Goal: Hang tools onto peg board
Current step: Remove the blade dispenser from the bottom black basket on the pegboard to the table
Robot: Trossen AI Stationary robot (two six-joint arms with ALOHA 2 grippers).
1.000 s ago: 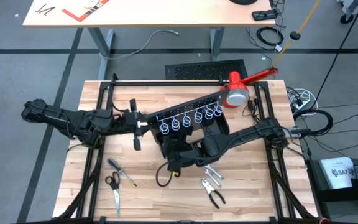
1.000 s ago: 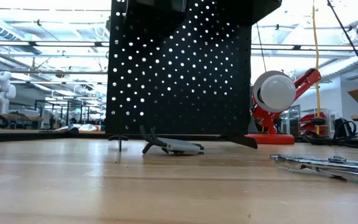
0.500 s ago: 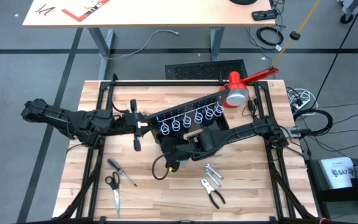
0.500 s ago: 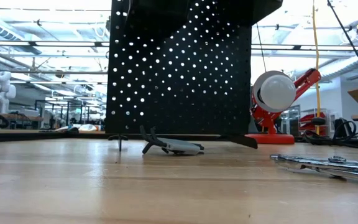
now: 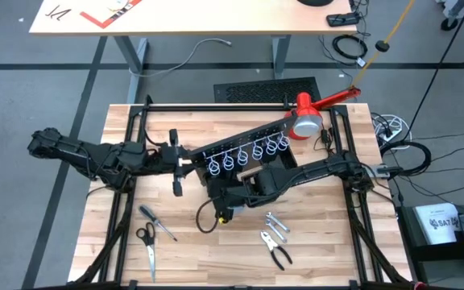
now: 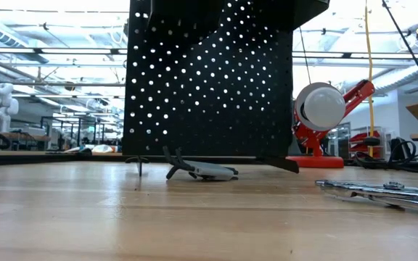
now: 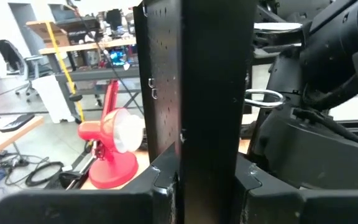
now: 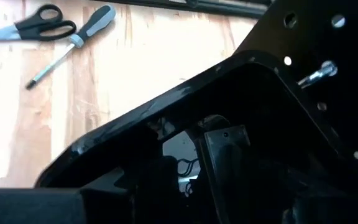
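Note:
The peg board (image 5: 240,143) stands upright across the table's middle, a black perforated panel (image 6: 209,80) with a row of silver rings (image 5: 248,155). My left gripper (image 5: 185,159) is shut on its left end. My right gripper (image 5: 220,193) hovers at a black box bin (image 8: 185,93) on the board's near face. On the table lie the tools: a screwdriver (image 5: 158,222), scissors (image 5: 147,246), two wrenches (image 5: 276,224) and pliers (image 5: 276,251). The right wrist view also shows the screwdriver (image 8: 73,43) and scissors (image 8: 36,26). My left gripper pinches the peg board's left side edge (image 7: 207,162) between its two fingers (image 7: 160,186), one on each face of the panel. The fingers come level from the table's left. The board stays upright, its lower edge (image 6: 209,156) down by the table top.
A red-and-white lamp (image 5: 308,117) stands at the far right, just behind the board's right end. A flat slotted black panel (image 5: 264,90) lies beyond the far edge. The black frame rails (image 5: 216,106) run round the table. Bare wood lies near the front between the tools.
My right gripper has shifted a little toward the far edge and down, closer to the bin on the peg board. The cable loop below it has drawn in with it. The board and my left gripper have kept still.

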